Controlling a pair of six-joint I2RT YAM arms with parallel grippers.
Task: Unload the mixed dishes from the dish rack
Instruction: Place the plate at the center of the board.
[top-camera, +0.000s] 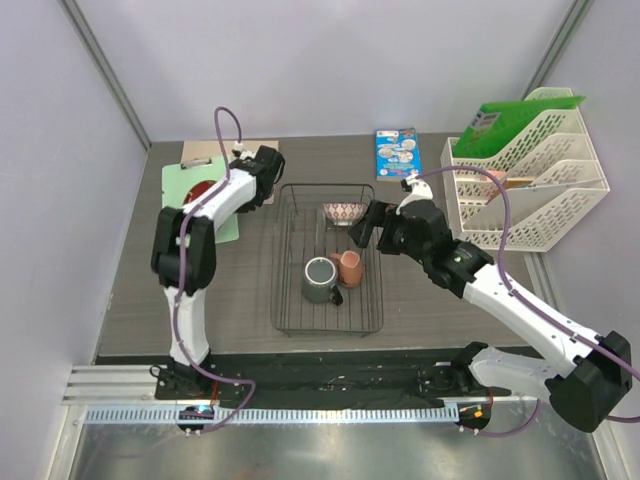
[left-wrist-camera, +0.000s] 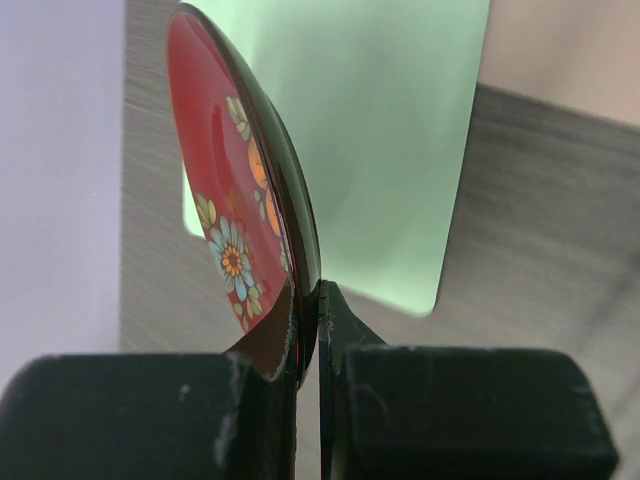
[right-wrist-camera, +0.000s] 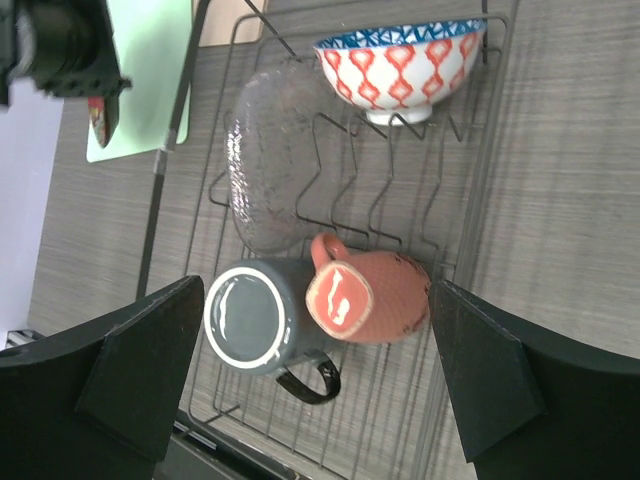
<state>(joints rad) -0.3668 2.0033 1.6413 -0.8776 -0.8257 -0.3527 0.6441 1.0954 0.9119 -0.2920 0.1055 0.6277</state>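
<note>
**While the left gripper (left-wrist-camera: 318, 300) holds the plate (left-wrist-camera: 225, 170) at 10 o'clock, four dishes sit in the rack (top-camera: 327, 331)**

Left gripper: fingers pressed together on the rim of the dark red flowered plate. The plate stands on edge above the pale green mat (left-wrist-camera: 390, 150), outside the rack, at its 10 o'clock. Contact between plate and mat: cannot tell.

Right gripper (right-wrist-camera: 315, 290): fingers spread wide, nothing between them. It hovers at the rack's 2 o'clock edge, at 3 o'clock of the bowl (right-wrist-camera: 400, 65).

Rack contents: a clear plate; red-and-white bowl at the 12 o'clock end, propped on the dividers. The grey-green mug (right-wrist-camera: 250, 320) sits near the middle, mouth down. The pink cup (right-wrist-camera: 365, 295) is right against it at 3 o'clock.
</note>
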